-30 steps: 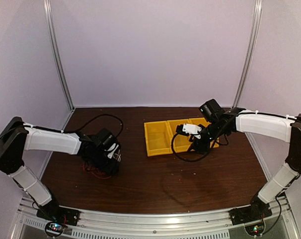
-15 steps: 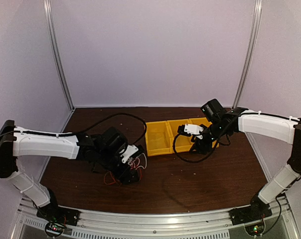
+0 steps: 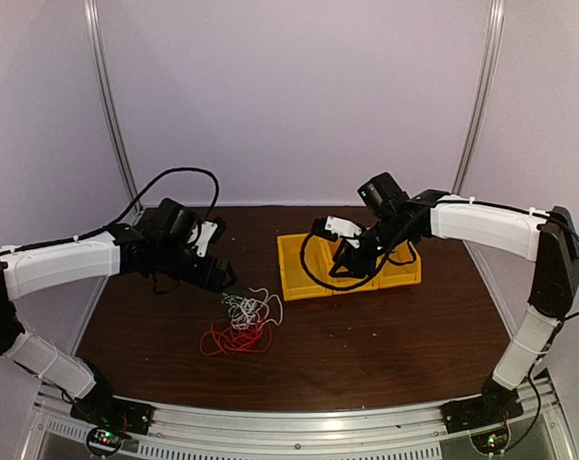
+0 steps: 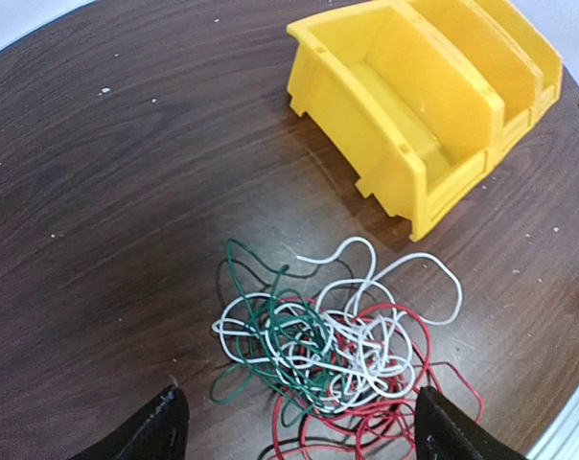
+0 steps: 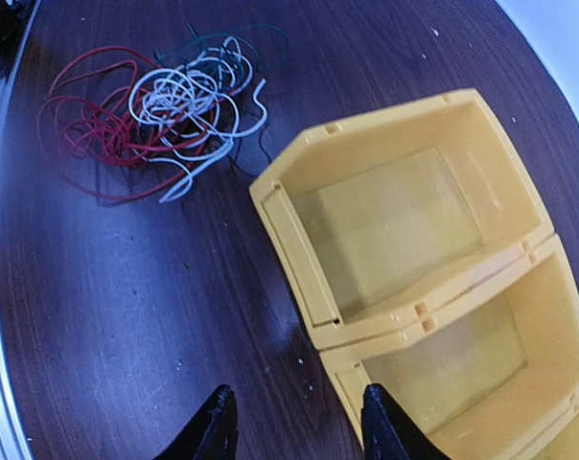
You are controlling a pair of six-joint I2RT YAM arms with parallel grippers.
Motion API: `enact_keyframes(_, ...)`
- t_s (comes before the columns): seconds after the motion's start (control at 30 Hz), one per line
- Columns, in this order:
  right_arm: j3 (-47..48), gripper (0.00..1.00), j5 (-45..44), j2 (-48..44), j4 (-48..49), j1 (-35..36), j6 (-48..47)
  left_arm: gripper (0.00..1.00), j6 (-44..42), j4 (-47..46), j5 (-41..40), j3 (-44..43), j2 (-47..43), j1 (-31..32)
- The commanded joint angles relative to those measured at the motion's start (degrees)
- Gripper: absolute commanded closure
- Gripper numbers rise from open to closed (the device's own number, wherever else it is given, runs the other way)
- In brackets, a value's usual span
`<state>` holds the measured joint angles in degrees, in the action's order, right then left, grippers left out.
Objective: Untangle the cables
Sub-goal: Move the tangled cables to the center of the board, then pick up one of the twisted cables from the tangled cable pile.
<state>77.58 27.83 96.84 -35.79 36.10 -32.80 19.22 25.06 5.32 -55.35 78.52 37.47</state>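
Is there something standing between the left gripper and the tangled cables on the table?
Nothing visible does. The left gripper hangs open above the cables, and its wrist view looks straight onto the red, white and green tangle on the table. The yellow bins stand to one side, apart from the wires.

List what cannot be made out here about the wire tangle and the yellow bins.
- Top view: the wire tangle is too small to trace crossings.
- Top view: the right arm covers part of the yellow bins.
- Left wrist view: the bottom edge cuts off the tangle's lowest loops.
- Right wrist view: the picture's edge cuts off the second bin.
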Motion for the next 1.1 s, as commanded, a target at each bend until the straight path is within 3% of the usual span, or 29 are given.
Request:
enact_keyframes(0.0, 4.9, 0.59, 5.4, 4.6, 2.2, 4.1, 6.9, 0.18, 3.7, -6.8, -6.4, -3.3, 6.1, -1.6)
enact_keyframes(0.47, 13.3, 0.64, 5.7, 19.1, 4.0, 11.2, 17.9, 0.24, 9.4, -22.4, 6.3, 0.2, 19.6, -3.7)
enact_keyframes(0.87, 18.7, 0.61, 7.2, 25.8, 2.7, 12.1, 20.0, 0.32, 9.0, -24.0, 10.3, 3.8, 21.0, -3.6)
enact_keyframes(1.03, 20.0, 0.63, 6.3, 27.1, 2.5, 12.1, 20.7, 0.35, 9.7, -24.7, 11.0, 5.5, 20.9, -3.6)
enact_keyframes(1.07, 19.8, 0.67, 6.0, 26.9, 2.7, 12.2, 20.8, 0.35, 9.9, -24.6, 11.0, 5.7, 20.8, -3.6)
